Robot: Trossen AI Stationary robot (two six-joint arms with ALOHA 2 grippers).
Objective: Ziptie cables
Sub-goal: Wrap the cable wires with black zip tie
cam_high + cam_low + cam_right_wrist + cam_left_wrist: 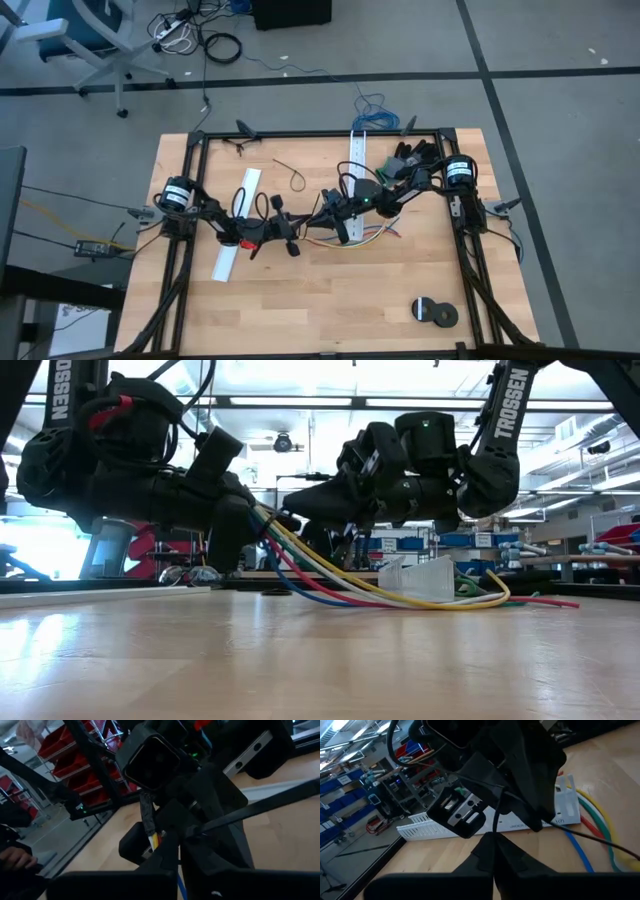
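Two end effectors meet nose to nose mid-bench from where I'm sitting. The left end effector (292,236) has its fingers together, and so does the right end effector (322,208). From above I barely see the cables (372,235), just a few coloured strands poking out past the right arm beside the white channel (357,165). The low view is way better: yellow, blue, red and white wires (400,596) rise off the bench (300,660) into the spot where both arms meet. My right wrist cam shows a black ziptie (260,807) pinched in its fingers; whether the left holds anything I can't tell.
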